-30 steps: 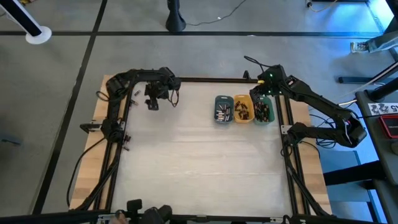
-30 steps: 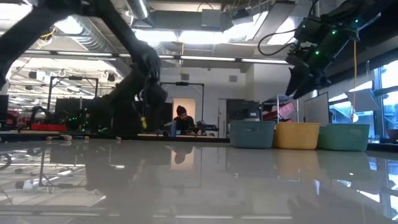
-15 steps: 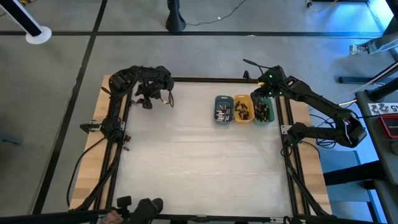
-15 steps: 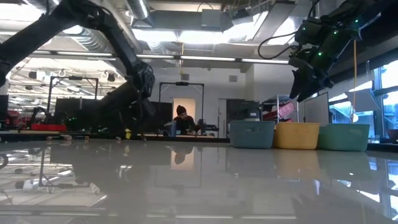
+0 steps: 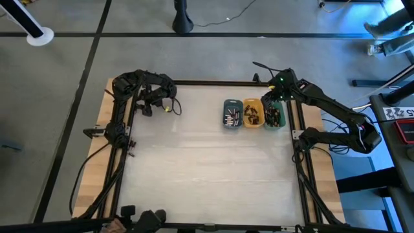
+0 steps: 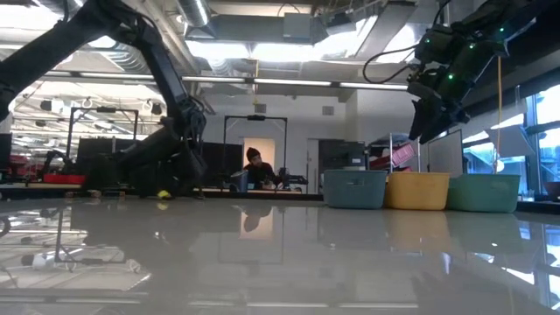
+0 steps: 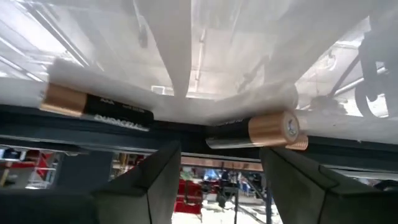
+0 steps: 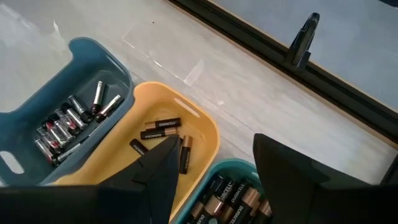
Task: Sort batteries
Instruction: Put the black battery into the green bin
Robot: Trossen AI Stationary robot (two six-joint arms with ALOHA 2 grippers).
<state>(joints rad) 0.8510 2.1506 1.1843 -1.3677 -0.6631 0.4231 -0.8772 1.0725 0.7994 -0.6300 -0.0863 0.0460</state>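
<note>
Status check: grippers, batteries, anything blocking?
Left gripper open, low at far-left table edge by three loose batteries. Right gripper open above trays. Nothing blocking.

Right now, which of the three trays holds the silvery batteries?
The slate-blue tray, at the end of the row: its batteries are silvery with reddish marks, while the orange tray and green tray hold copper-and-black ones.

Three trays in a row: slate-blue tray (image 8: 74,81) with silvery, red-marked batteries (image 8: 62,127), yellow-orange tray (image 8: 199,134) and teal-green tray (image 8: 239,167) with black-and-copper batteries (image 8: 160,124). Pale glossy desk (image 5: 207,175).
</note>
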